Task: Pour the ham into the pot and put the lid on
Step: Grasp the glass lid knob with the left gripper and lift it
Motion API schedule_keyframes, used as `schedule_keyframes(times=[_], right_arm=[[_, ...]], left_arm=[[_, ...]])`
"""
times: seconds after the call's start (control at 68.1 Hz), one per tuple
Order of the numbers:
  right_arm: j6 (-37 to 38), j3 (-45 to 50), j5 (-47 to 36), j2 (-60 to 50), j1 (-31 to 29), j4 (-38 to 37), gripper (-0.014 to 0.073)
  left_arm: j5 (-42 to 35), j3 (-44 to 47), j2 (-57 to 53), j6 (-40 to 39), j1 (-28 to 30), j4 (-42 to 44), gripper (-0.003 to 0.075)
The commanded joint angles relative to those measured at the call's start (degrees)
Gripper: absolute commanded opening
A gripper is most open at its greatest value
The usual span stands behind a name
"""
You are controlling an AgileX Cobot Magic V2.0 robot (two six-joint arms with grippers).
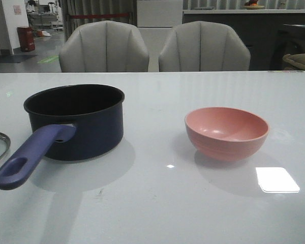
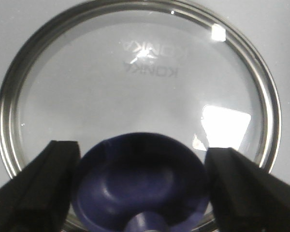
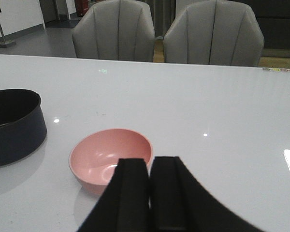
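Two grey chairs [image 1: 104, 47] are seen behind a white table [image 1: 157, 203], on which the pot [image 1: 79, 119] stands uncovered at the left, its handle [image 1: 30, 155] pointed toward the robot, well apart from the pink bowl [image 1: 226, 132] at the right. No ham can be made out: the bowl appears empty in the front and right wrist views, and the pot's black inside is too dark for its contents to be told, so the pour is judged already done. The lid [image 2: 135, 87] is laid flat on the table just beside the pot's handle, only an arc of its rim being caught at the front view's left edge. The left gripper [image 2: 140, 193] is held wide open directly above it, one finger to either side of the blue knob [image 2: 140, 183] and neither touching it, evidently placed so that a closing would grip the knob. The right gripper [image 3: 150, 193] is closed on nothing and hangs near the bowl, clear of the lid's path
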Motion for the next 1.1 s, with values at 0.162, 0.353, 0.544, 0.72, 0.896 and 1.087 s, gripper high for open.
schedule_keyframes(times=[0.162,0.353,0.544,0.72,0.896,1.087], right_arm=[[-0.68,-1.72,-5.11,0.31,-0.01,-0.11,0.0151],[-0.68,-1.72,-5.11,0.31,-0.01,-0.11,0.0151],[-0.68,-1.72,-5.11,0.31,-0.01,-0.11,0.0151],[-0.68,-1.72,-5.11,0.31,-0.01,-0.11,0.0151],[-0.68,-1.72,-5.11,0.31,-0.01,-0.11,0.0151],[-0.68,-1.72,-5.11,0.31,-0.01,-0.11,0.0151]], left_arm=[[-0.36,-1.74,-2.83,0.16,0.27,-0.06,0.0208],[-0.61,-1.86,-2.95,0.16,0.27,-0.06,0.0187],[-0.82,-3.72,-4.67,0.16,0.27,-0.06,0.0186],[-0.32,-7.83,-8.23,1.61,-0.19,-0.06,0.0187],[0.72,-14.22,-11.26,1.98,-2.37,-0.16,0.0186],[3.67,-20.42,-10.86,3.39,-8.49,-0.47,0.0186]])
